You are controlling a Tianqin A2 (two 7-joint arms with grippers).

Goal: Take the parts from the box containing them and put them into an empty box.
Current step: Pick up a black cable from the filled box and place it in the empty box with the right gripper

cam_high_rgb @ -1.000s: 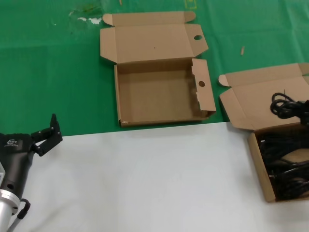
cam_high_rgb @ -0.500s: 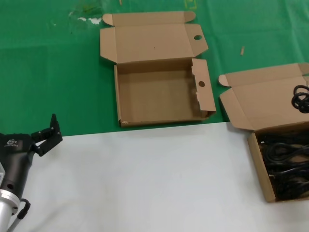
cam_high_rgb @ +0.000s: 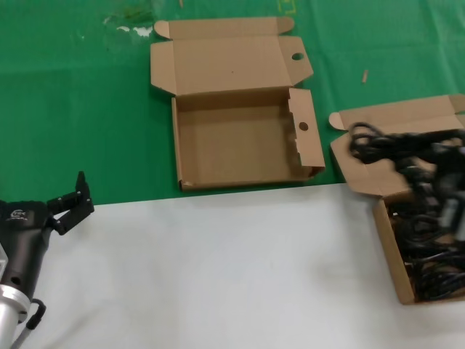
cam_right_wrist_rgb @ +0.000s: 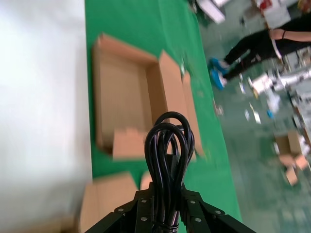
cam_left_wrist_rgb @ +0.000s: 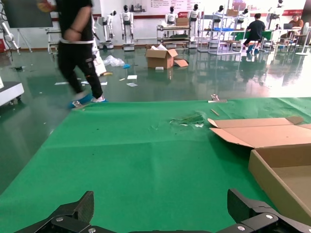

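Note:
The empty box (cam_high_rgb: 240, 142), with round holes in its lid and side flap, lies open on the green mat; it also shows in the right wrist view (cam_right_wrist_rgb: 121, 107). The plain-lidded box (cam_high_rgb: 383, 243) at the right edge holds several black power cords (cam_high_rgb: 429, 258). My right gripper (cam_high_rgb: 429, 166) is shut on one coiled black cord (cam_high_rgb: 374, 140) and holds it in the air over that box's open lid. In the right wrist view the cord's loops (cam_right_wrist_rgb: 168, 145) stick out past the gripper (cam_right_wrist_rgb: 167, 206). My left gripper (cam_high_rgb: 73, 198) is open and empty at the far left.
A white table surface (cam_high_rgb: 218, 269) fills the near half and a green mat (cam_high_rgb: 87, 94) the far half. In the left wrist view the left gripper (cam_left_wrist_rgb: 163, 213) faces the green mat, with the empty box's corner (cam_left_wrist_rgb: 284, 170) to one side. People and robots stand far behind.
My right gripper has lifted a cord out of the right box and swung it left, from the right edge to over the box's lid. The left arm has not moved.

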